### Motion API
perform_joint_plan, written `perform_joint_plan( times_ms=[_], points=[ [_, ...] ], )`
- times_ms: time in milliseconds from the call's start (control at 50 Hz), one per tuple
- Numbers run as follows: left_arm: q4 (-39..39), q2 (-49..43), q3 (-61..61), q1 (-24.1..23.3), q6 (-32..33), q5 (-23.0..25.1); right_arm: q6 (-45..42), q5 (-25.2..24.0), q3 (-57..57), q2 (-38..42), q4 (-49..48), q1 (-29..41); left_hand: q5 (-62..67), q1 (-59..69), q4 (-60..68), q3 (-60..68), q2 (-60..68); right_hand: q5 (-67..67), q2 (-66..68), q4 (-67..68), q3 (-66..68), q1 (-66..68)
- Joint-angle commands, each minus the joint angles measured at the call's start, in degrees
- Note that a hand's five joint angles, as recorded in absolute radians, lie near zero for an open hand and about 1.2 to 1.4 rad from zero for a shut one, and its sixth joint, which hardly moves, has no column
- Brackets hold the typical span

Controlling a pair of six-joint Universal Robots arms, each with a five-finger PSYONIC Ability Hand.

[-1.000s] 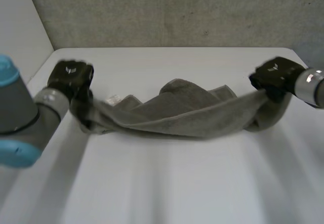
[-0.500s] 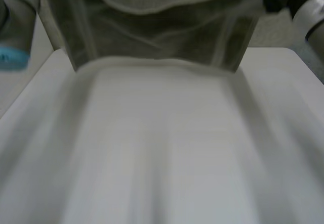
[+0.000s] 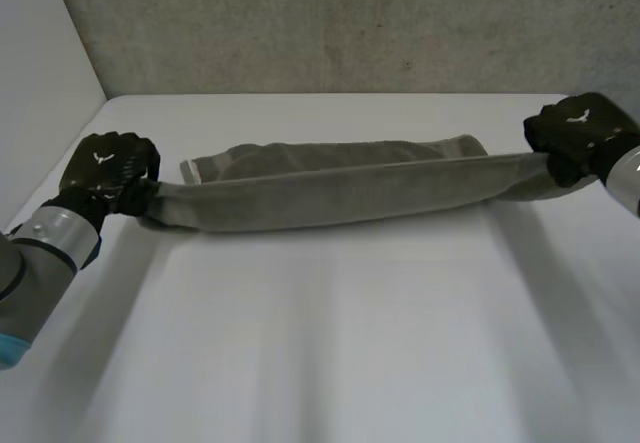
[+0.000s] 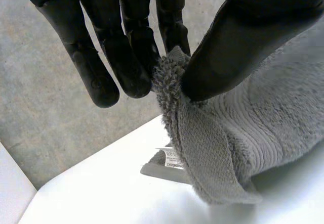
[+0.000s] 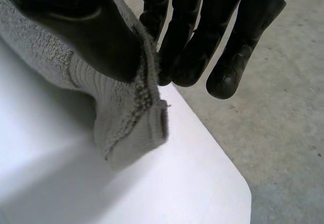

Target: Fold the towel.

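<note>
Head view: down from camera height onto the white table (image 3: 330,343) since before, grey towel (image 3: 340,188) stretched long, ends pinched by left hand (image 3: 108,168) and right hand (image 3: 575,133).

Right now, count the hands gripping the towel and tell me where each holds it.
2. The left hand pinches the towel at its left end, the right hand at its right end.

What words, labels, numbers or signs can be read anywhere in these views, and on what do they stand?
Care label at the end of the towel: print too small to read.
Back of the left hand and of the right hand: a white emblem, no letters.
Nothing else written.
</note>
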Motion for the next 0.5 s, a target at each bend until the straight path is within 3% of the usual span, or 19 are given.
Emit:
perform_joint_plan(
  times_ms=[20, 280, 460, 500],
  points=[
    [0.50, -0.84, -0.26, -0.76, 0.02, 0.32, 5.30, -0.02, -0.39, 1.02, -0.01, 0.10, 5.72, 6.53, 2.56, 4.22, 4.78, 3.59, 4.86, 3.18, 3.75, 4.20],
    [3.40, -10.61, 3.69, -4.02, 0.11, -0.74, 5.74, 0.07, -0.48, 5.85, -0.01, 0.89, 5.72, 6.53, 2.56, 4.22, 4.78, 3.59, 4.86, 3.18, 3.75, 4.20],
    [2.61, -11.66, 4.04, -4.02, 6.78, -1.09, 5.30, 0.16, -0.04, 6.03, -0.01, 1.51, 5.72, 6.53, 2.56, 4.22, 4.78, 3.59, 4.86, 3.18, 3.75, 4.20],
    [2.26, -11.66, 3.87, -4.02, 7.93, -1.44, 5.30, 0.16, -0.04, 6.03, -0.01, 1.51, 0.87, 1.68, -2.30, -0.63, -0.07, 3.59, 4.86, 3.18, 3.75, 4.20]
  ],
)
